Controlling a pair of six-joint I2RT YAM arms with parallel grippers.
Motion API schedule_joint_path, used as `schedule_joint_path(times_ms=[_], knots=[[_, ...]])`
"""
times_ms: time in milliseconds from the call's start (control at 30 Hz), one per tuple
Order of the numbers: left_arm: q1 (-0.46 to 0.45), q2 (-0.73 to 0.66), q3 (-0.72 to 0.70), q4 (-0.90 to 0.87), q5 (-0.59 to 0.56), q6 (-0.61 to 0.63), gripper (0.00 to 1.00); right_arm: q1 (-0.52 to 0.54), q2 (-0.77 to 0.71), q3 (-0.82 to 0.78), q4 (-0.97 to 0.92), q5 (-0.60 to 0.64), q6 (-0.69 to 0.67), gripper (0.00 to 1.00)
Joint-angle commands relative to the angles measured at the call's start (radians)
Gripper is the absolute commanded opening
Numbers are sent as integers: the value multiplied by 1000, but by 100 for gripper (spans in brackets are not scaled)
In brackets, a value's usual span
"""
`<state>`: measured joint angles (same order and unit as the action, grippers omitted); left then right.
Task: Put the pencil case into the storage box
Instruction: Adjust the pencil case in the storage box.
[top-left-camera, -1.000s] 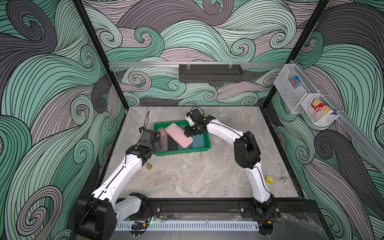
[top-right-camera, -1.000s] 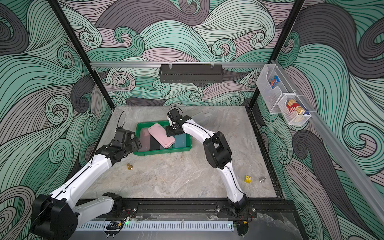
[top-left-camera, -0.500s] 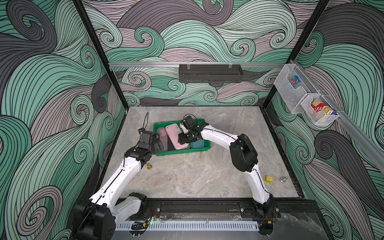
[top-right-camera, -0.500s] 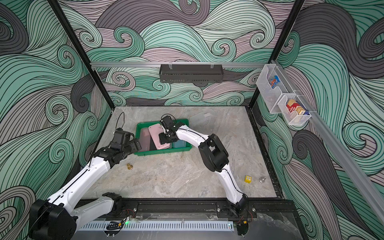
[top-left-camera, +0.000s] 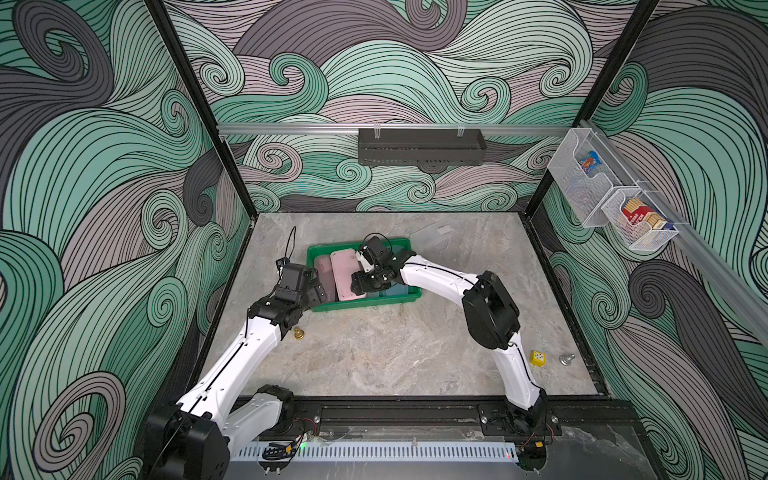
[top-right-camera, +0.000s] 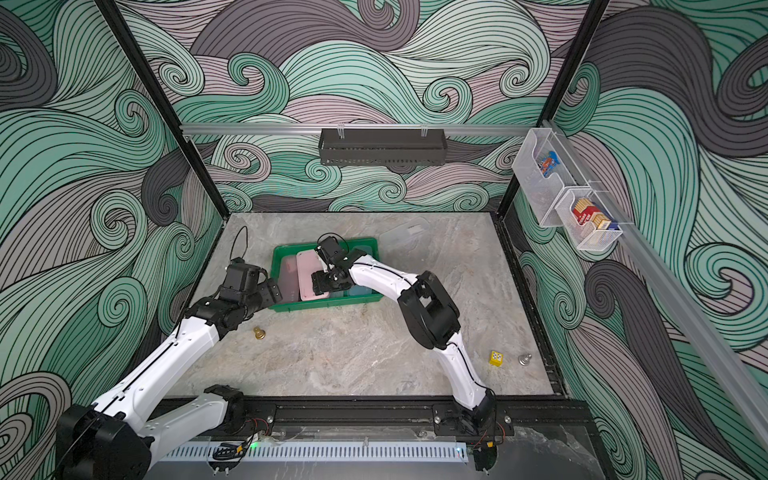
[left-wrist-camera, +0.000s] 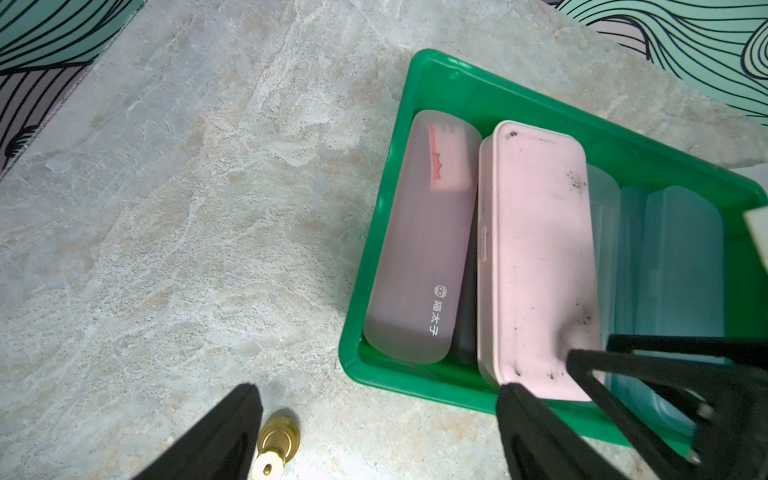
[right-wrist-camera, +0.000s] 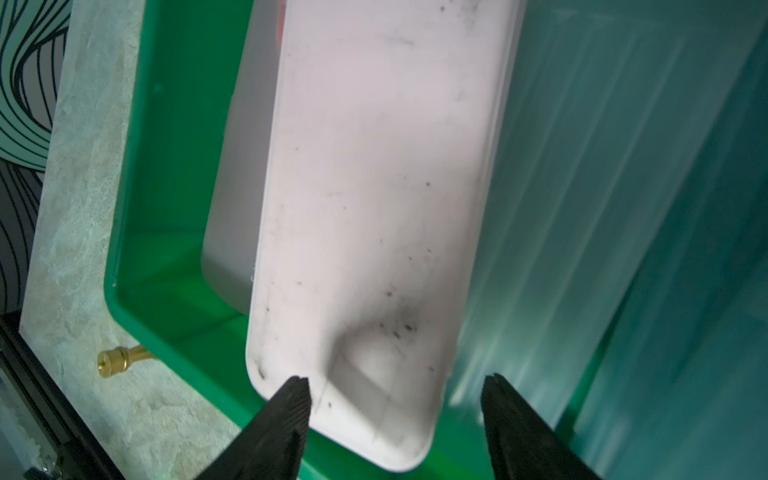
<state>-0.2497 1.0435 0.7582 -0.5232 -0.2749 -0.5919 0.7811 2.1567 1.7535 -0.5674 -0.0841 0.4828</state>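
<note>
Wrist views only: right end effector (right-wrist-camera: 397, 379) apart over pink plastic pencil case (right-wrist-camera: 374, 208) in green plastic storage box (right-wrist-camera: 166, 187); left end effector (left-wrist-camera: 376, 388) apart by brass knob (left-wrist-camera: 276, 436).

Four cameras are facing the storage box (top-left-camera: 374, 303).
Both top views are looking steeply down from high over the front edge of the table (top-left-camera: 374, 353), taking in the whole cell; the left wrist camera is looking down close beside the box, the right wrist camera closer still over the pink pencil case (right-wrist-camera: 374, 208) inside.

Pencil case (left-wrist-camera: 536, 257) inside storage box (left-wrist-camera: 457, 83)
</note>
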Motion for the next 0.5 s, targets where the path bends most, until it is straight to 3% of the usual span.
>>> schedule_joint_path(times_ms=[0, 200, 467], knots=[[7, 2, 0, -4, 13, 8, 92, -47, -137, -66, -9, 53, -10, 61], [7, 4, -8, 7, 16, 10, 92, -171, -210, -177, -9, 70, -73, 50], [7, 9, -7, 7, 14, 13, 92, -213, -119, -130, -20, 94, -148, 49]])
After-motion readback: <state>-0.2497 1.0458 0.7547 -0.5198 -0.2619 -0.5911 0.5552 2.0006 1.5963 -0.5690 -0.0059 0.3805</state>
